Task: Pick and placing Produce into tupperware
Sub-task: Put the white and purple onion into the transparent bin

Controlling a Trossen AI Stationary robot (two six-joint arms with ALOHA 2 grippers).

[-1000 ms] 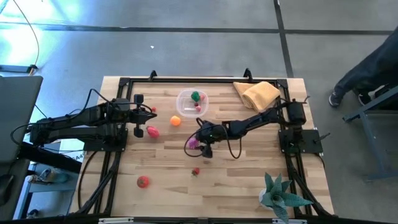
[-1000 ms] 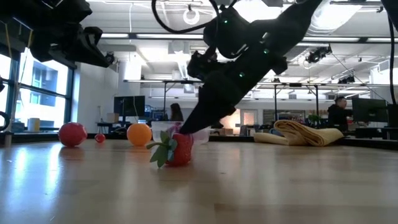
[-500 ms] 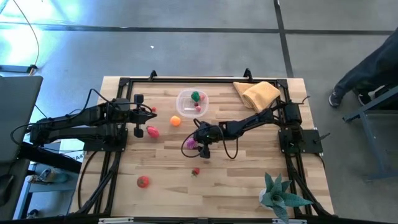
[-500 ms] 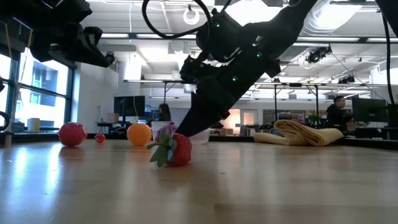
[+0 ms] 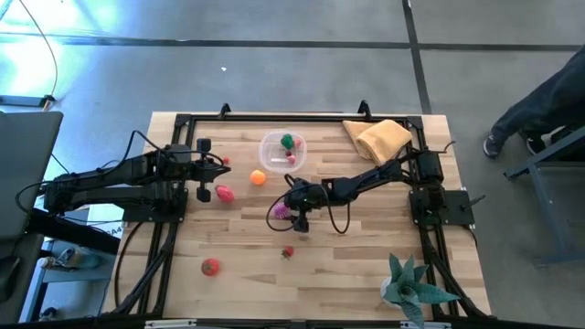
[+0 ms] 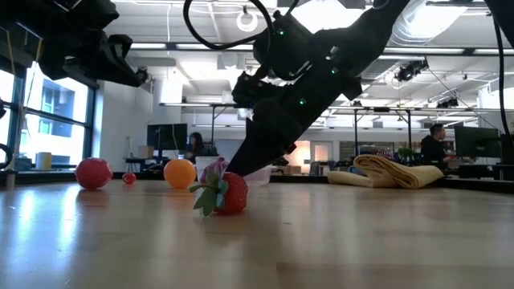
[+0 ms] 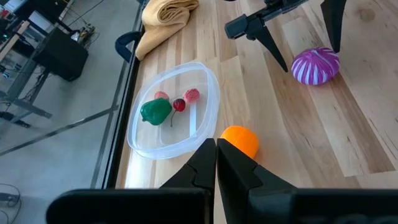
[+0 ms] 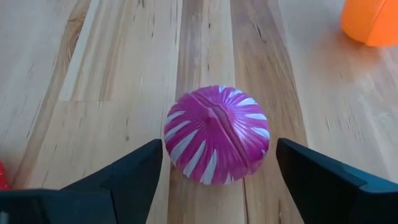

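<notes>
Left gripper closed and empty, waiting at the counter's left side beside a pink fruit. Partly done: green vegetable and small red pieces already in the tupperware at the far middle. Still loose: tomato near left, orange just beside the tupperware, strawberry near centre. Right gripper wide open, lowered around the magenta onion, fingers on either side, apparently not yet touching. Probably about to close.
</notes>
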